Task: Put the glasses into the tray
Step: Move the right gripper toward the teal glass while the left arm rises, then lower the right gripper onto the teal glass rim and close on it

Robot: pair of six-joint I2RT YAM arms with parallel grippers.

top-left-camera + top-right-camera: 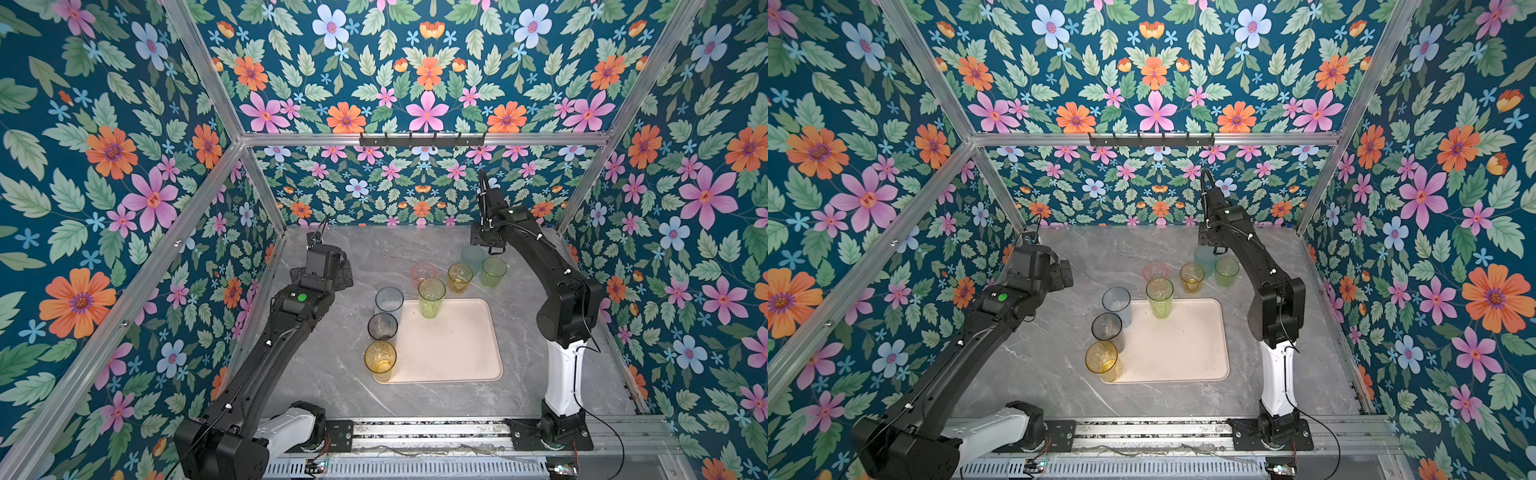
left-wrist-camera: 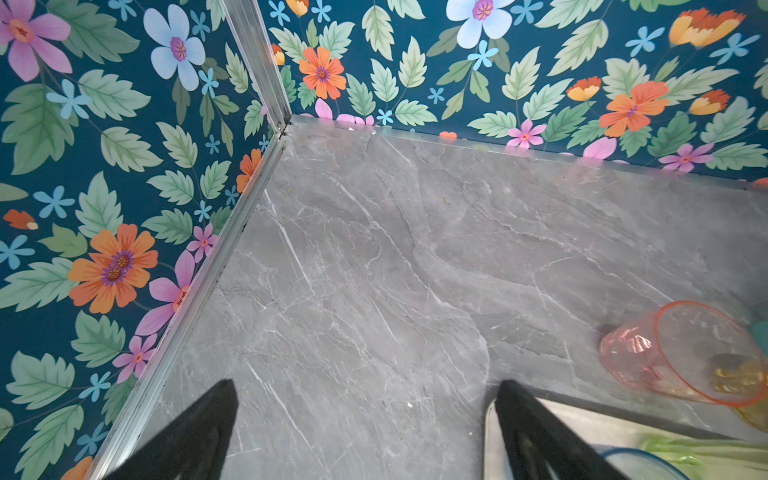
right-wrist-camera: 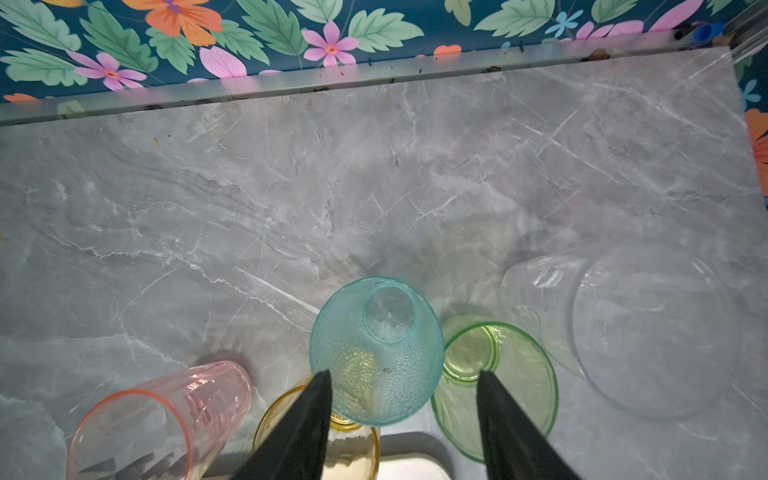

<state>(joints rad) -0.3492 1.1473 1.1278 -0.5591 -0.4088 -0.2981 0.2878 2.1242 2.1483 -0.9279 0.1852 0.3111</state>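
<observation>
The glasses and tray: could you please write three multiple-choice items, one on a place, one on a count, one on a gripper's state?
1. Where does the tall green glass stand? A) in the tray, at its far edge B) beside the left arm's base C) stacked inside a pink glass
2. How many glasses line the tray's left edge? A) one B) three C) five
3. How is the left gripper? A) shut on a pink glass B) shut on the tray's rim C) open, holding nothing
Answers: A, its base sits inside the far rim; B, the blue glass, grey glass and amber glass form the row; C, its fingers stand apart over the table.
</observation>
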